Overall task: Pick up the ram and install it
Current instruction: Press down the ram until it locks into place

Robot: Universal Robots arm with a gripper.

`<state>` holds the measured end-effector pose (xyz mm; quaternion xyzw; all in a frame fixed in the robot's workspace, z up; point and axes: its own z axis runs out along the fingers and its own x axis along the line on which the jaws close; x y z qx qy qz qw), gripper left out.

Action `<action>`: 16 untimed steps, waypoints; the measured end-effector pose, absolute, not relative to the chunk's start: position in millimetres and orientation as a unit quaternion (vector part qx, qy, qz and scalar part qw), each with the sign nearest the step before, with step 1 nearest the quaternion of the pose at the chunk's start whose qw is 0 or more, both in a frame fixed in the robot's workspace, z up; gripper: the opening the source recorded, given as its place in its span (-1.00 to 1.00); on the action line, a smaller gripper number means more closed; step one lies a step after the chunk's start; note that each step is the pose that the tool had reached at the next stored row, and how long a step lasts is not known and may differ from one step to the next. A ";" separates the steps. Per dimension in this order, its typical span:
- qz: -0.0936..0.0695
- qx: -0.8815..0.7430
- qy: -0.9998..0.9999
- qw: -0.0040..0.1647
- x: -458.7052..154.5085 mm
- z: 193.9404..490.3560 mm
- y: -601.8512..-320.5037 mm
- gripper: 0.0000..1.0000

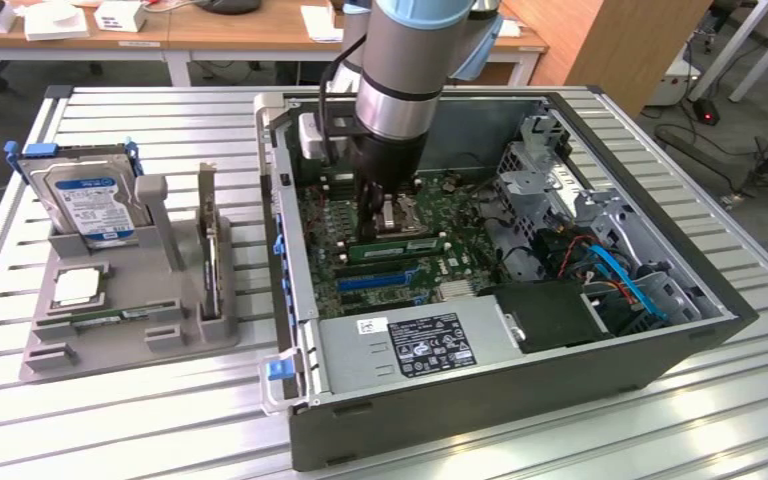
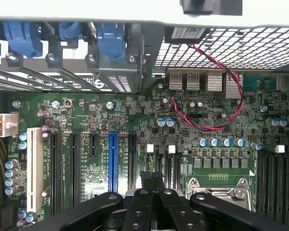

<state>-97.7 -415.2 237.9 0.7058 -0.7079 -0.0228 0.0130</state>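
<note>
The ram (image 1: 398, 242) lies on its long edge along a slot on the motherboard (image 2: 135, 115), right under the gripper (image 1: 381, 205). From where I stand it looks seated in the board rather than carried. The gripper's fingers (image 2: 139, 207) are pressed together with nothing between them. I'd say that is so the tips make one blunt pad over the stick's top edge, though I can't tell whether they actually touch it. Just beside the tips sits the silver processor socket (image 2: 216, 187), with a blue slot (image 2: 113, 161) a little further off. All of this is inside the open computer case (image 1: 491, 410). Well away from the gripper, outside the case, a grey holder (image 1: 91, 350) keeps a hard drive (image 1: 91, 205) and an upright card (image 1: 207, 235) standing ready.
</note>
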 end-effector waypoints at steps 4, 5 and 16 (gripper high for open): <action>-0.023 0.706 -0.708 0.013 -97.7 236.5 -415.2 -0.81; -0.023 0.706 -0.708 0.013 -97.7 236.5 -415.2 -0.81; -0.023 0.706 -0.708 0.013 -97.7 232.0 -415.2 -0.81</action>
